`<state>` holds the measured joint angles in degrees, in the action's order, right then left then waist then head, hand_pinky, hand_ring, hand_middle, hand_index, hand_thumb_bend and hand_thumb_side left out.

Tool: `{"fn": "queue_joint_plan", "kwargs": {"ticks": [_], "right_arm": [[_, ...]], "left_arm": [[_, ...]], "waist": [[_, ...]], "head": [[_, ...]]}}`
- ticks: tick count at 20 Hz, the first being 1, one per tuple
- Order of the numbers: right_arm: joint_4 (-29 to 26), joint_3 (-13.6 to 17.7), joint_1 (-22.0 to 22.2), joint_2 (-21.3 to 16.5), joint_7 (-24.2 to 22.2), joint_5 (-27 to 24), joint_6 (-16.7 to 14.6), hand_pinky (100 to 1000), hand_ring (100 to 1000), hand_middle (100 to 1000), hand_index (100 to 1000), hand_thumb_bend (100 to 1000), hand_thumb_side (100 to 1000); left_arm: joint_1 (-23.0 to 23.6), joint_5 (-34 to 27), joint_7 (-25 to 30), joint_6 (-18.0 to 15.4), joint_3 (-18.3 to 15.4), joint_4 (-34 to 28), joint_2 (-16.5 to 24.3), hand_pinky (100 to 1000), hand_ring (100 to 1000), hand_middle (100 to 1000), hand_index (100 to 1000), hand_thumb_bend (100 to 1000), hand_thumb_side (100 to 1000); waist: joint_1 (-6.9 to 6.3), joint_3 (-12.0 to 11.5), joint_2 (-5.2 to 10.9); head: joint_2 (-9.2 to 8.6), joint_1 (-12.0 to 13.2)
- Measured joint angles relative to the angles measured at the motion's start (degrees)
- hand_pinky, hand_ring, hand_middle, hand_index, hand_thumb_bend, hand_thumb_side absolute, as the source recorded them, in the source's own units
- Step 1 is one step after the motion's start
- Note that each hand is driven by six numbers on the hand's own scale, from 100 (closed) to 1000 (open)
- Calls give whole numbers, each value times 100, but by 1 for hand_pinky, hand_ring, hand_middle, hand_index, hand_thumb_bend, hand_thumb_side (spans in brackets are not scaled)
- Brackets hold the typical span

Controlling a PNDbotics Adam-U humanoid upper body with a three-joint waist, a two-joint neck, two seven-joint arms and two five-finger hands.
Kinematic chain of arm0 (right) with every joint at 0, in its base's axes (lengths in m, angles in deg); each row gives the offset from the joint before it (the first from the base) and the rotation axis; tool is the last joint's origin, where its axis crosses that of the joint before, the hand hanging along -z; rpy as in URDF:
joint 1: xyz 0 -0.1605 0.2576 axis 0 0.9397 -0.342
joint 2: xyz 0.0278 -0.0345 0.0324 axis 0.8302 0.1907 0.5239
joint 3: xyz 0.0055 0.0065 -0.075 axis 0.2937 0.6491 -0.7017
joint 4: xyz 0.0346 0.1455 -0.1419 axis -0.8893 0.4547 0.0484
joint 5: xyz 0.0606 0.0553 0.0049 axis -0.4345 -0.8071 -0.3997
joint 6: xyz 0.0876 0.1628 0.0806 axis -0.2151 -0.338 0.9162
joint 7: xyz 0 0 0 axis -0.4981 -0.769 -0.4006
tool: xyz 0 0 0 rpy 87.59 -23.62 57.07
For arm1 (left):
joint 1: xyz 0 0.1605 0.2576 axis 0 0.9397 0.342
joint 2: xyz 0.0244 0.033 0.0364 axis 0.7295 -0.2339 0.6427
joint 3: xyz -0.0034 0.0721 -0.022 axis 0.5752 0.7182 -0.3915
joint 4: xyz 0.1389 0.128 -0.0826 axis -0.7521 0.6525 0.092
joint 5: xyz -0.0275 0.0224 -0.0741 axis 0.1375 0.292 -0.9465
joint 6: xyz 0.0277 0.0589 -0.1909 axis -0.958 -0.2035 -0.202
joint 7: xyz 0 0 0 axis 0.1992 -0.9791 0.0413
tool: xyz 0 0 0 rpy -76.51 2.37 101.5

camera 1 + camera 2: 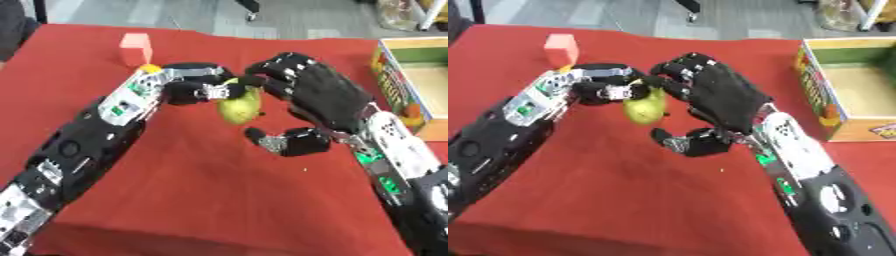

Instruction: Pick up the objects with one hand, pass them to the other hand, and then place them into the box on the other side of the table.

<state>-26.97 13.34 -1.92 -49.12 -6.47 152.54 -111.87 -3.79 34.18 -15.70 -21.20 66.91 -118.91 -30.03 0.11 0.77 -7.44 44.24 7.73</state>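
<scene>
A yellow-green pear (238, 108) hangs above the red table (201, 190), between my two hands. My left hand (194, 84) comes in from the left and pinches the pear's top with curled fingers. My right hand (317, 100) stands just right of the pear, its fingers spread over the pear's top and its thumb (282, 140) below it, not closed round the fruit. The open cardboard box (852, 85) sits at the table's right edge. A red block (136, 48) stands on the far left of the table, with a small orange thing (150, 68) beside it.
The box has printed, colourful walls and a bare brown bottom. The table's far edge runs just beyond the red block, with grey floor behind it.
</scene>
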Motion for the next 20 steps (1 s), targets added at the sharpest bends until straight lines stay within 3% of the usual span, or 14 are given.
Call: {"fn": "queue_joint_plan", "kwargs": {"ticks": [1, 2, 11, 15, 20], "right_arm": [[0, 0, 0, 2, -7, -20, 7, 776, 770, 776, 812, 180, 471], [1, 0, 0, 2, -13, -37, 16, 771, 764, 767, 801, 100, 417], [58, -33, 5, 52, 148, -111, 246, 734, 708, 661, 782, 100, 248], [98, -41, 5, 57, 240, -205, 301, 702, 661, 574, 739, 100, 113], [153, -71, 11, 60, 477, -500, 386, 674, 618, 476, 649, 100, 100]], "left_arm": [[1, 8, 2, -2, 8, 3, -4, 666, 478, 386, 502, 102, 620], [3, 19, 3, -3, 8, 6, -15, 667, 479, 386, 502, 107, 609], [37, 41, 51, 44, 10, 33, -52, 667, 480, 387, 502, 100, 627], [51, 41, 70, 75, 11, 30, -97, 669, 482, 390, 505, 100, 651], [51, 56, 101, 107, 14, -2, -102, 676, 497, 424, 549, 125, 657]], "waist": [[0, 1, 0], [0, 1, 0], [0, -4, 0], [0, -8, 0], [0, -9, 0]], "head": [[0, 1], [0, 1], [0, 2], [0, 2], [0, 2]]}}
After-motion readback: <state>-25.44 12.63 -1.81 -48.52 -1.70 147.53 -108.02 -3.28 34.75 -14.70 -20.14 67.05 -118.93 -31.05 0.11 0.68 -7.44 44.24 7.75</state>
